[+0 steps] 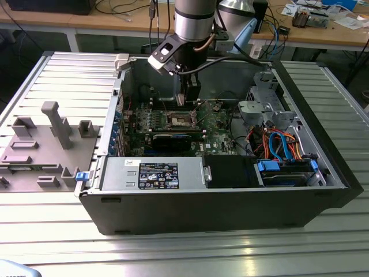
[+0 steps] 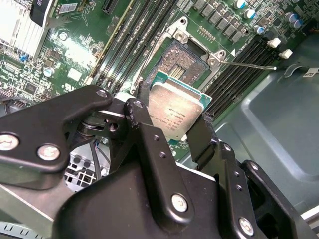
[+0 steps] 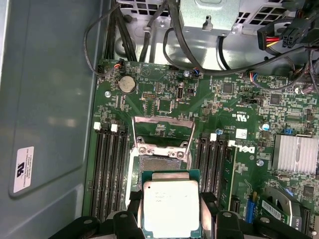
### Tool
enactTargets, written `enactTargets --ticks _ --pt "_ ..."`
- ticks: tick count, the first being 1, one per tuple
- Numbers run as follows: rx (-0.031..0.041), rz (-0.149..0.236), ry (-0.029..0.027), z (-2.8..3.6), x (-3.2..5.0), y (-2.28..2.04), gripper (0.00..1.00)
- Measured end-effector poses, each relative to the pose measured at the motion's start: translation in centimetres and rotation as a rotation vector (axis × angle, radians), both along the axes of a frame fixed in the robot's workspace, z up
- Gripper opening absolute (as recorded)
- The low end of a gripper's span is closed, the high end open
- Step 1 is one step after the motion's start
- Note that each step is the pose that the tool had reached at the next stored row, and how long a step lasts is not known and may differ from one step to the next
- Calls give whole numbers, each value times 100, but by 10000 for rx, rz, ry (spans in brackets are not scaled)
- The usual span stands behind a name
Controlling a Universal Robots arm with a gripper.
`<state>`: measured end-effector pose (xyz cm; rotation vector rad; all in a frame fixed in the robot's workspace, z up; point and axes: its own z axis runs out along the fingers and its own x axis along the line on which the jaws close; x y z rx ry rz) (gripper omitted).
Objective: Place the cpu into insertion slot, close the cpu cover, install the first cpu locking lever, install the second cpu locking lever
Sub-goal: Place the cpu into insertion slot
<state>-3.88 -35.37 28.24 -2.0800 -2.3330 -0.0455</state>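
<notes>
Jaws closed on the cpu (image 2: 175, 112) (image 3: 170, 206), whose silver-grey top faces both wrist views; the black fingers (image 2: 149, 149) press on two opposite edges of its green carrier. Held so, the cpu sits just off the insertion slot (image 2: 185, 60) (image 3: 158, 162) and is not seated in it; the slot's dark contact field lies uncovered. At the slot's far edge the cpu cover (image 3: 162, 120) is swung up and open, with green board showing through its cut-out centre. A thin metal lever (image 2: 249, 65) juts out from one corner of the slot, unlatched. Long black memory slots (image 3: 110, 169) run along both sides of the slot. In the exterior view the arm (image 1: 195, 20) enters at 12 o'clock and reaches down into the open computer case (image 1: 219, 202), ending just above the insertion slot (image 1: 180, 119). Within the case, a grey power supply (image 1: 153, 173) lies at 6 o'clock from the slot, and a bundle of orange and blue cables (image 1: 277, 144) at 3 o'clock. A grey fixture (image 1: 52, 124) stands at 9 o'clock from the case on the ribbed metal tabletop (image 1: 57, 242).
</notes>
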Motion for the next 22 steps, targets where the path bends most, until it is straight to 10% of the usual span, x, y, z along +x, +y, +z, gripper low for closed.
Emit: enactTargets --ticks 22 --pt "0 0 0 -66 0 0 55"
